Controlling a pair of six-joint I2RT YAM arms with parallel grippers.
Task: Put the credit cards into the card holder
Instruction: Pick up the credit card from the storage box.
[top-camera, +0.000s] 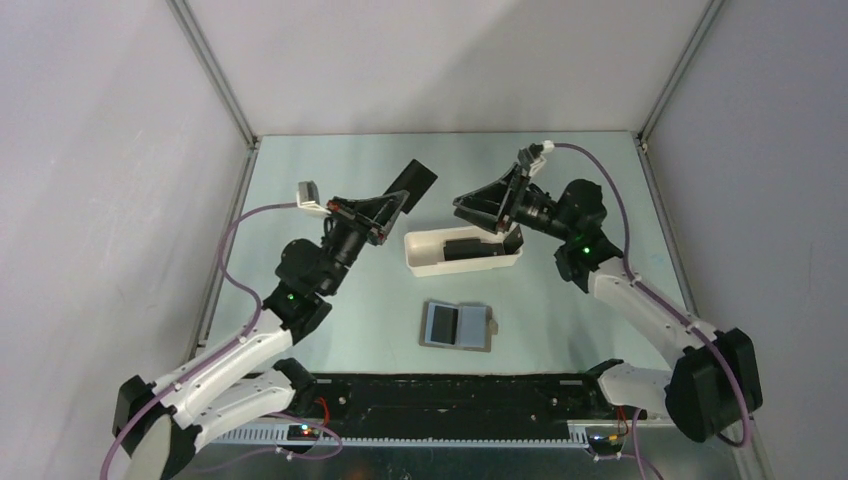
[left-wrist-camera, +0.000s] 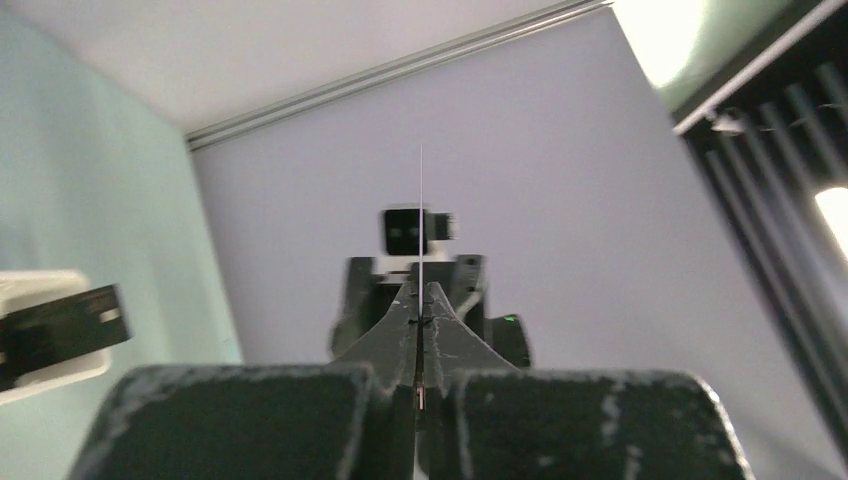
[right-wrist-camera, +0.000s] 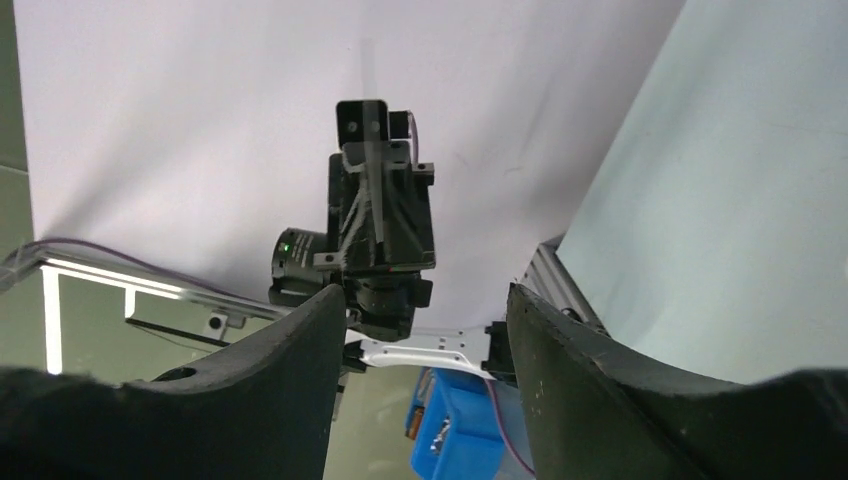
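The card holder (top-camera: 457, 325) lies open on the table near the front, light blue pockets up. My left gripper (top-camera: 393, 203) is raised and shut on one dark credit card (top-camera: 413, 184). In the left wrist view the gripper (left-wrist-camera: 421, 300) pinches that card, which shows edge-on as a thin line (left-wrist-camera: 421, 215). Another dark card (top-camera: 470, 247) lies in the white tray (top-camera: 430, 264). My right gripper (top-camera: 468, 206) hovers above the tray, open and empty, facing the left one. Through its jaws (right-wrist-camera: 420, 330) I see the left gripper (right-wrist-camera: 383, 215) and its card (right-wrist-camera: 362, 118).
The white tray stands mid-table between the two grippers, and it also shows at the left edge of the left wrist view (left-wrist-camera: 45, 375) with the card (left-wrist-camera: 60, 328) in it. Grey walls enclose the table on three sides.
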